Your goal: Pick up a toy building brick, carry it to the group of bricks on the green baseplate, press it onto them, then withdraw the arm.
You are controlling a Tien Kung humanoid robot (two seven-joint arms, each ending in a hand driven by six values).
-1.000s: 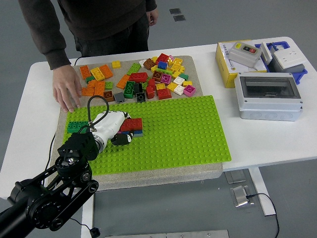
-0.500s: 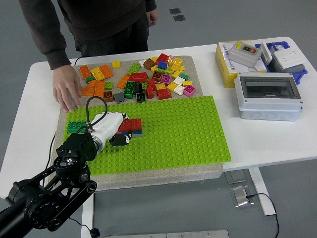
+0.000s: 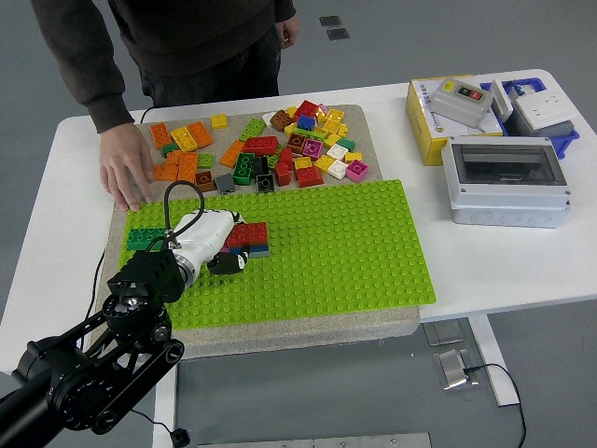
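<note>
Single head view only, nothing to overlap with. Mounted high on robot's side, looking forward and down across the white table point(image 3: 504, 266). Near edge low in frame, floor visible beneath it. Left arm point(image 3: 103, 373) entering from lower-left corner, large and close to lens. Green baseplate point(image 3: 345, 252) mid-frame at middle range. Far edge near top, person's torso point(image 3: 196, 37) cropped at top border. Boxes point(image 3: 504, 177) at right side.

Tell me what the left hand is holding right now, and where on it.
Cannot be told. The left hand sits against the stacked red bricks on the green baseplate, but the hand itself hides any grip.
</note>
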